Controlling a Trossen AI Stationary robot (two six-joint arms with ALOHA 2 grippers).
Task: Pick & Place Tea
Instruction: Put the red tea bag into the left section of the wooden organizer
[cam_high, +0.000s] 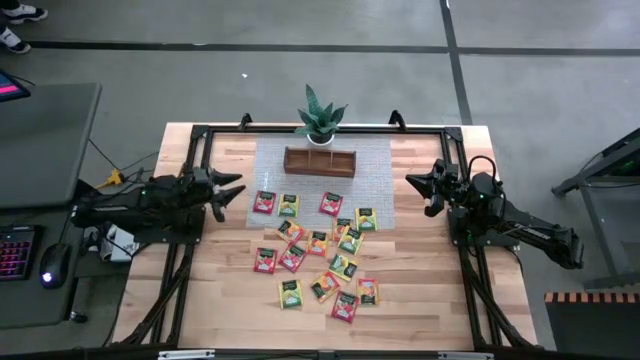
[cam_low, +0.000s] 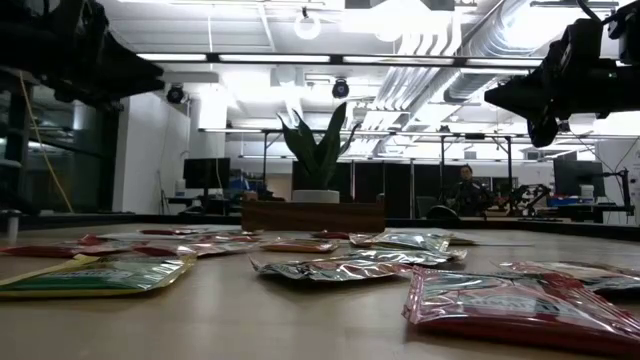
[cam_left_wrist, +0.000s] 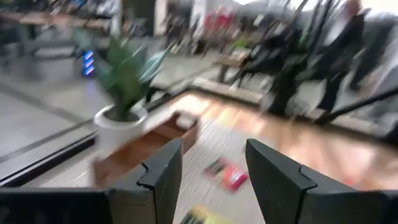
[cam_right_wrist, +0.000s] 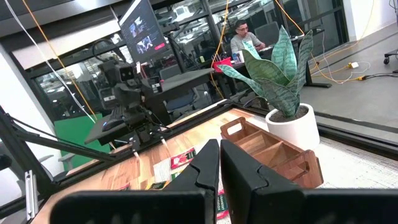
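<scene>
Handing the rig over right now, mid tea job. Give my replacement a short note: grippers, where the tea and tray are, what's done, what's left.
Left gripper: open, empty, raised at the table's left side.
Right gripper: shut, empty, raised at the right side.
Tea packets: all lying loose on the table, scattered in front of the wooden tray; none held.
Tray: by the potted plant at the far edge; its compartments look empty.
Done: nothing placed yet.
Left: pick every packet and place it, presumably in the tray.

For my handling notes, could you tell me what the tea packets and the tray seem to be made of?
Tea packets: probably glossy foil or plastic film, since they crinkle and reflect light. Tray: apparently wood with a smooth brown finish, grain faintly visible.
</scene>
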